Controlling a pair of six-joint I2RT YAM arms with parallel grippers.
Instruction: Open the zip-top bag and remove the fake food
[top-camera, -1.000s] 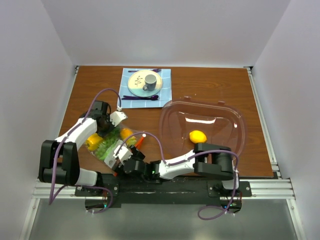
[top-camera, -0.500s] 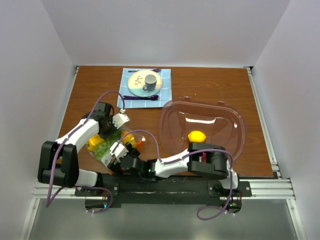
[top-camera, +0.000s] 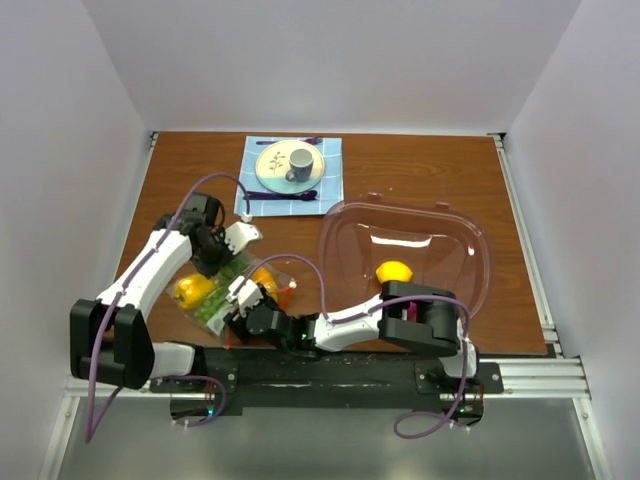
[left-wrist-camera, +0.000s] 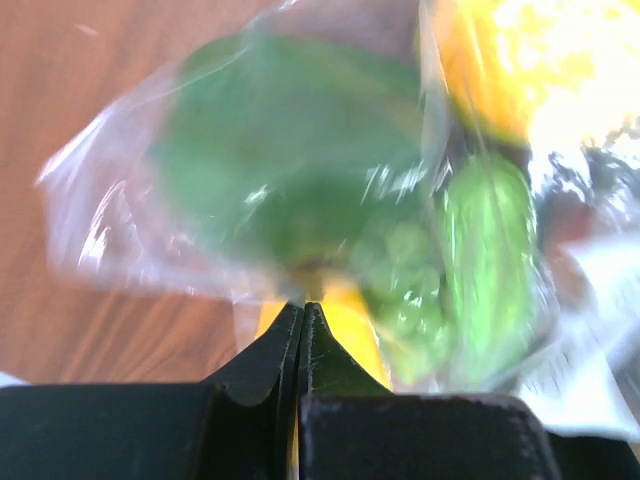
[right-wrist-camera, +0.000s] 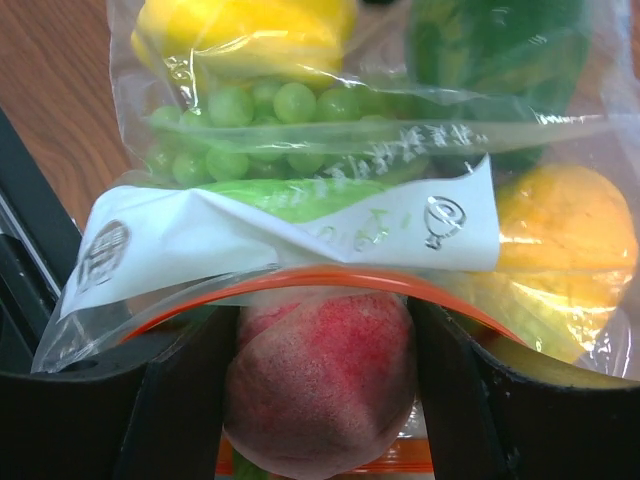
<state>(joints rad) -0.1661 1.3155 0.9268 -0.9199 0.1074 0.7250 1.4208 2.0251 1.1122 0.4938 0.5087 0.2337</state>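
Okay, left gripper (left-wrist-camera: 300, 308): I'm pressing its fingers together on a fold of the zip-top bag (right-wrist-camera: 290, 235), at the bag's far edge, about 11 o'clock in the top view. The bag is lying on the table (top-camera: 420, 170) at about 7 o'clock, near my arm bases. The left wrist view is blurring, but the green pepper (left-wrist-camera: 290, 150) is showing through the plastic at 12 o'clock of the fingertips. The fake food (top-camera: 190, 290) is filling the bag: a yellow piece (right-wrist-camera: 250, 30), green grapes (right-wrist-camera: 270, 105), an orange fruit (right-wrist-camera: 565, 230). Right gripper (right-wrist-camera: 322, 330): I'm holding it at the bag mouth, at the bag's 6 o'clock. Its fingers are sitting flush against both sides of the pink peach (right-wrist-camera: 320, 390), clamping it. The orange zipper strip (right-wrist-camera: 300, 277) is arching over the peach at 12 o'clock. Further right, the clear bowl (top-camera: 470, 235) is sitting at about 4 o'clock of the table, holding a yellow lemon (top-camera: 395, 271).
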